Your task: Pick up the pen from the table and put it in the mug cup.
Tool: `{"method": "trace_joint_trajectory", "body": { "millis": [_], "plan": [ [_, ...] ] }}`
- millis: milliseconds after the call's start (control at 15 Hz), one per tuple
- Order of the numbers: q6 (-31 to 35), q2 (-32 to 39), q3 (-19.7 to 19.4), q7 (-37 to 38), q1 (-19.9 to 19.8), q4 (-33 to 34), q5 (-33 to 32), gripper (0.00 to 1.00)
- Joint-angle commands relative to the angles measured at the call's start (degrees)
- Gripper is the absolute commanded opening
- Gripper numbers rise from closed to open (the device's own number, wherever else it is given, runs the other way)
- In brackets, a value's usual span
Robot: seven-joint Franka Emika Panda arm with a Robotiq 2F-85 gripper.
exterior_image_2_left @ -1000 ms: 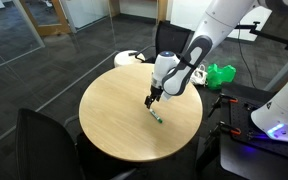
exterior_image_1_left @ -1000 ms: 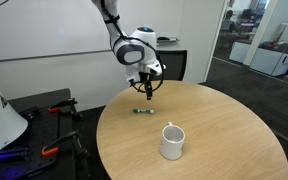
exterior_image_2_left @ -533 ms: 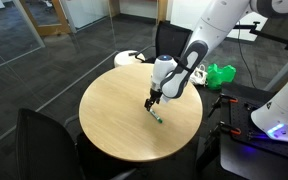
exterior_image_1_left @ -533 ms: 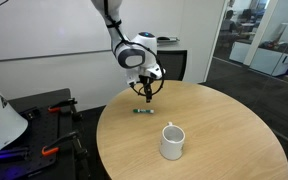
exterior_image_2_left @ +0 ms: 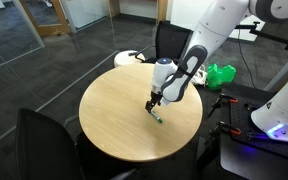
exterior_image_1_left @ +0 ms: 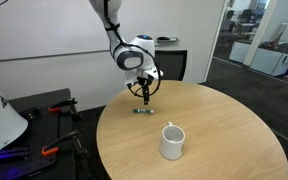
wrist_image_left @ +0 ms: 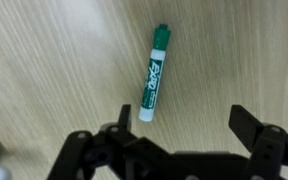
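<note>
The green pen (wrist_image_left: 153, 73) with a pale whitish end lies flat on the round tan table (exterior_image_1_left: 224, 130); it also shows in both exterior views (exterior_image_1_left: 141, 111) (exterior_image_2_left: 156, 117). My gripper (wrist_image_left: 184, 125) is open and empty, hovering just above the pen, which sits ahead of the jaws and toward the left finger (wrist_image_left: 121, 115). In both exterior views the gripper (exterior_image_1_left: 142, 98) (exterior_image_2_left: 152, 103) hangs above the pen. The white mug (exterior_image_1_left: 172, 141) stands upright on the table, well apart from the pen. The mug shows in part at the lower left corner of the wrist view.
A black chair (exterior_image_2_left: 170, 40) stands behind the table and a dark chair (exterior_image_2_left: 44, 145) at its near side. A green object (exterior_image_2_left: 221, 73) lies beside the table. A black cart with tools (exterior_image_1_left: 44, 120) stands beside the table.
The gripper has moved down slightly toward the pen. The pen and the mug have not moved.
</note>
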Motion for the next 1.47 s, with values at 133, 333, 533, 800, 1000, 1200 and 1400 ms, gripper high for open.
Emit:
{"method": "trace_joint_trajectory", "body": {
  "millis": [133, 333, 533, 800, 1000, 1200, 1400],
  "plan": [
    [1.39, 3.11, -2.21, 4.82, 4.31, 1.68, 0.89, 1.00],
    [1.72, 4.85, -2.37, 6.02, 4.68, 2.68, 1.24, 1.00],
    [1.85, 6.31, -2.58, 6.87, 4.80, 3.71, 1.50, 1.00],
    [1.29, 8.22, -3.61, 8.74, 5.46, 5.68, 1.62, 1.00],
    [1.08, 9.63, -4.05, 9.14, 5.67, 7.11, 1.64, 1.00],
    [0.63, 10.90, -4.07, 9.49, 5.69, 8.50, 1.64, 1.00],
    [0.31, 11.99, -4.10, 9.48, 5.72, 9.71, 1.63, 0.75]
  ]
}}
